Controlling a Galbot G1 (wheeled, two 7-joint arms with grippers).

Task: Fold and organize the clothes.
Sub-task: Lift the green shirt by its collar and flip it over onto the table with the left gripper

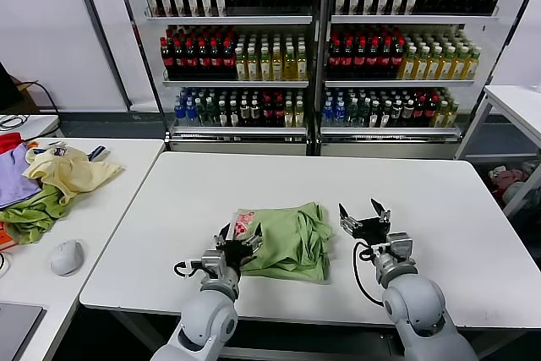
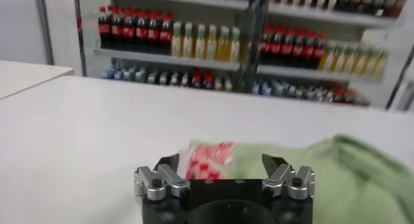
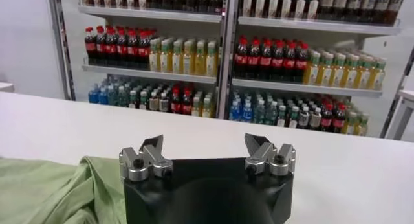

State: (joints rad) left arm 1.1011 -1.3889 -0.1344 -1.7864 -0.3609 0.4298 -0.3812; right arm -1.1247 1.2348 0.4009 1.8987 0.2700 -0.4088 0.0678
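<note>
Left gripper (image 1: 243, 243): jaws wide, empty, at the near left edge of the shirt (image 1: 292, 241). Right gripper (image 1: 364, 218): jaws wide, empty, just right of the shirt, apart from it. Shirt: light green, folded into a rumpled bundle, red-and-white print showing at its left side, on the white table (image 1: 439, 209).

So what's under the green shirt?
The green shirt lies folded on the white table, which shows all around it. Its own lower layers and the tabletop beneath are covered, so anything hidden there can't be seen.
</note>
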